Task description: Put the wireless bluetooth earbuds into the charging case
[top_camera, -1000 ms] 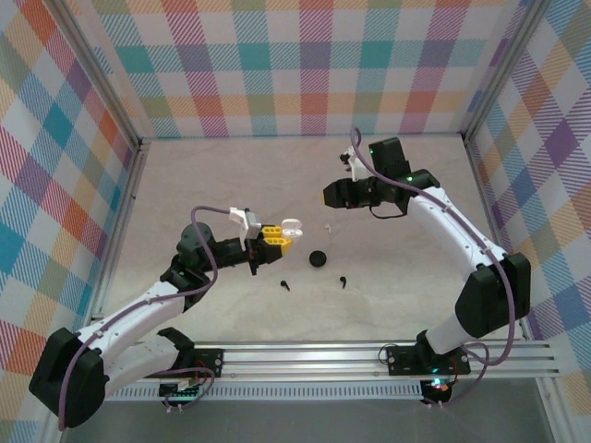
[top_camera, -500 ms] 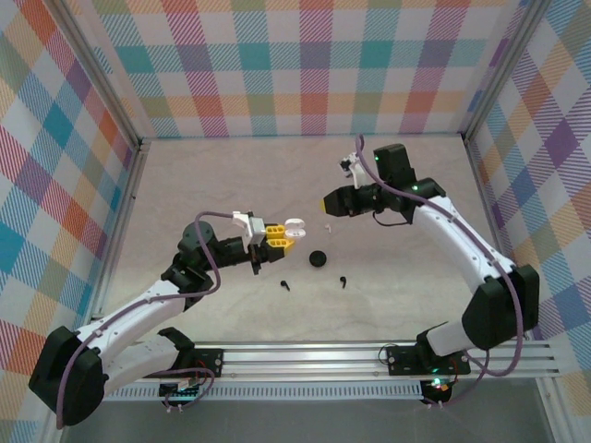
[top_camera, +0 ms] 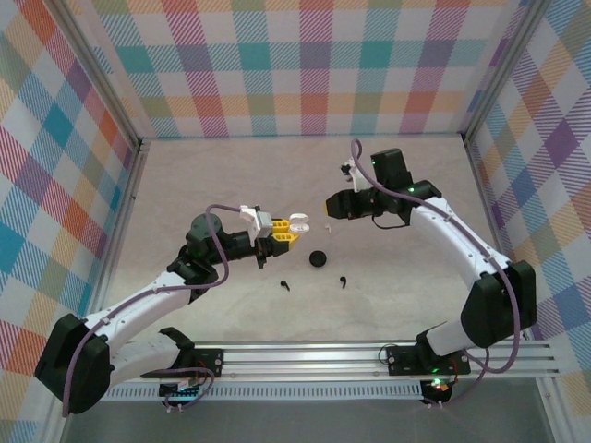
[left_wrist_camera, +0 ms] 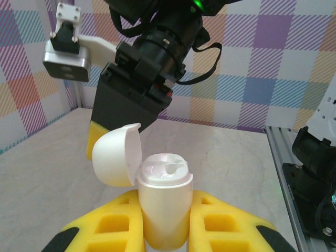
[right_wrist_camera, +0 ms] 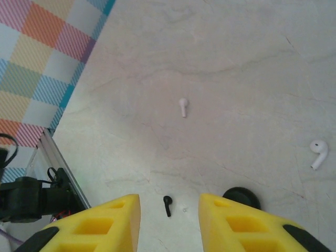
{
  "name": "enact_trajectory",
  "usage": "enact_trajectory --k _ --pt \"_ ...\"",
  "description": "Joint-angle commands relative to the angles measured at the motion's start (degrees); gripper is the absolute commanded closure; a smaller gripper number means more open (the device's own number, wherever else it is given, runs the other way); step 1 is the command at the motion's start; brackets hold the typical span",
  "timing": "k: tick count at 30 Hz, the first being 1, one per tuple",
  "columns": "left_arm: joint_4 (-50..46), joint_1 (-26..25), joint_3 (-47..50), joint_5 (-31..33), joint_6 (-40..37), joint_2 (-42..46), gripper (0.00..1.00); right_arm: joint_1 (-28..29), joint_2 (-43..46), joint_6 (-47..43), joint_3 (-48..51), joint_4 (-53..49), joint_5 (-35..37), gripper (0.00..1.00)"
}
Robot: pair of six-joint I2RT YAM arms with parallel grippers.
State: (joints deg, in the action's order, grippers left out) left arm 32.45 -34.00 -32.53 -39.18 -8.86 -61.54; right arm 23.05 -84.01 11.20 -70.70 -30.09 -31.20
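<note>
As the two arms have drawn toward each other over the last second, the case is better presented, but no earbud is lifted yet. Nearest the rail, a black earbud and a second black earbud lie on the counter, with a round black case just beyond them. Further out, the left pincer is clamped tight on the white charging case. It holds the case upright above the counter, lid flipped back and sockets exposed, and has edged it toward the middle.

Facing it, the right pincer has dipped nearer, its jaws partly apart with nothing between them. Below it lie a white earbud and another white earbud, well apart. By my reading, the right arm must next pick up a white bud. The counter is pale and faintly veined, and plaid walls close the back and sides.
</note>
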Motion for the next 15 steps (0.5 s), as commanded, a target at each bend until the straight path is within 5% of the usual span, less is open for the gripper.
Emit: enact_trajectory --k 1,8,15 --pt "-1.60 -0.45 -0.78 1.75 -1.44 1.77 1.00 -0.11 -2.07 2.43 -1.87 -1.07 3.21 0.65" --pt "-3.87 -0.45 0.53 3.13 -1.97 3.38 1.00 2.44 -10.45 1.75 -6.38 -2.97 7.39 0.70" --pt "-5.62 -0.45 3.32 2.78 -2.37 9.09 1.00 6.94 -21.27 1.31 -13.62 1.83 2.83 0.71"
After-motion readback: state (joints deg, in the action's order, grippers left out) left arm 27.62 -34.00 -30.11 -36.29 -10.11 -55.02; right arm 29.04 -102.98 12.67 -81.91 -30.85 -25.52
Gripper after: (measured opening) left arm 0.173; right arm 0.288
